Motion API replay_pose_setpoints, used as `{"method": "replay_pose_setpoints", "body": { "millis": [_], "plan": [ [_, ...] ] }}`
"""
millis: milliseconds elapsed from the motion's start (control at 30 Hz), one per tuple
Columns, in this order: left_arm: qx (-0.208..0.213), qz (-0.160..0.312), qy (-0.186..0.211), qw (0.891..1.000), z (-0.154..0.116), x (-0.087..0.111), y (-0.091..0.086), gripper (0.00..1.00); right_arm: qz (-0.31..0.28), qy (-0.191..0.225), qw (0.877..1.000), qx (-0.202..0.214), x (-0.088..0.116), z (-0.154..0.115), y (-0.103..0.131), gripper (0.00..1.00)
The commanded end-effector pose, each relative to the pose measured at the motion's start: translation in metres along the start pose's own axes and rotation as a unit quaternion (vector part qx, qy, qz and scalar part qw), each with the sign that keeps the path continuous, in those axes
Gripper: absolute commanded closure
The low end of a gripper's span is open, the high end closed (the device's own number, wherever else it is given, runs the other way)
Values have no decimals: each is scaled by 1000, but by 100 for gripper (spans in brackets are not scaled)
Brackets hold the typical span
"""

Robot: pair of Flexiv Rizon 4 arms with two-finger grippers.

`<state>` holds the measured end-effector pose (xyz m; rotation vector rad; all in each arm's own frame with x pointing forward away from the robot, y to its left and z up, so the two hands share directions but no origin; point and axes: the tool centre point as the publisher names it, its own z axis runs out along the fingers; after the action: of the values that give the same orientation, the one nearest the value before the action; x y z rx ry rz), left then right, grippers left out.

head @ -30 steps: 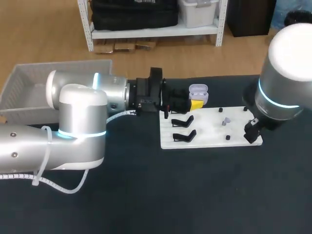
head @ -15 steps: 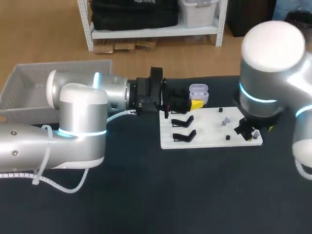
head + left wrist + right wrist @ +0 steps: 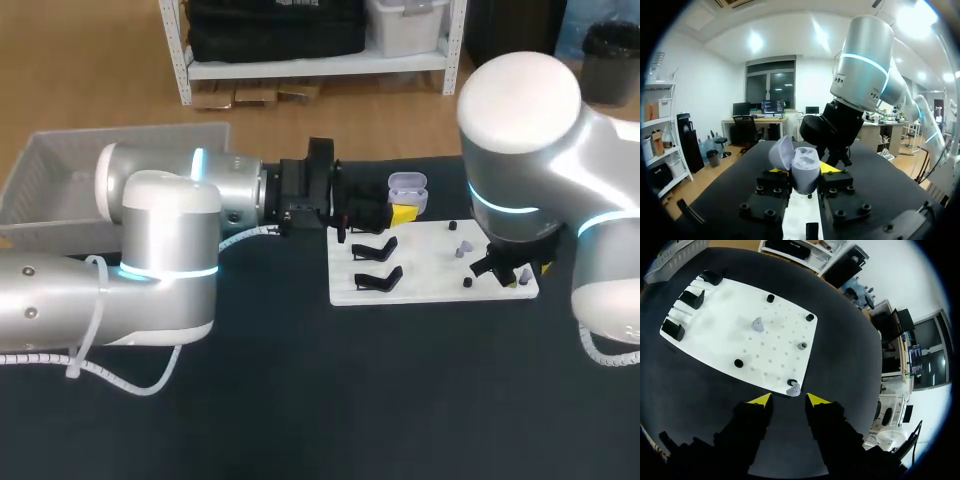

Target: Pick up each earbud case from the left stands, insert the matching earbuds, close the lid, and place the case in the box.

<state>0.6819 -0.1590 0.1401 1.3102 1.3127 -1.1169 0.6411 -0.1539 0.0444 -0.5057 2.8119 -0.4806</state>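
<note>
My left gripper (image 3: 396, 213) is shut on an open lavender earbud case (image 3: 407, 190), held level above the far left corner of the white board (image 3: 430, 285). In the left wrist view the case (image 3: 805, 171) sits between the fingers with its lid (image 3: 781, 153) tipped back. My right gripper (image 3: 788, 400) hangs open over the board's near right corner (image 3: 524, 276). A lavender earbud (image 3: 792, 388) lies just ahead of its tips, between them but untouched. A second earbud (image 3: 757, 325) rests mid-board (image 3: 461, 249).
Three black stands (image 3: 375, 247) (image 3: 378, 278) occupy the board's left end. Small black pegs (image 3: 770, 298) (image 3: 738, 363) and a grey peg (image 3: 802, 346) stick up from the board. A pale mesh box (image 3: 60, 175) sits at the table's far left.
My right arm has swung left and down over the board's near right corner, and its fingers have drawn closer together. The left arm and case have not moved.
</note>
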Motion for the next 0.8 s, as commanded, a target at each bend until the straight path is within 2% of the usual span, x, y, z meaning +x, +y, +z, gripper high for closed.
{"method": "replay_pose_setpoints", "body": {
  "millis": [33,567,700,733,800],
  "plan": [
    [-3,2,-4,1000,0,2,-1,100,0,2,1000,3,0,7,1,60],
    [-3,2,-4,1000,0,2,-1,100,12,5,1000,15,2,21,-1,66],
    [-3,2,-4,1000,0,2,-1,100,19,5,1000,20,2,23,-2,73],
    [-3,2,-4,1000,0,2,-1,100,21,6,1000,22,2,24,-3,78],
    [-3,2,-4,1000,0,2,-1,100,23,7,999,22,2,25,-3,79]
  ]
}}
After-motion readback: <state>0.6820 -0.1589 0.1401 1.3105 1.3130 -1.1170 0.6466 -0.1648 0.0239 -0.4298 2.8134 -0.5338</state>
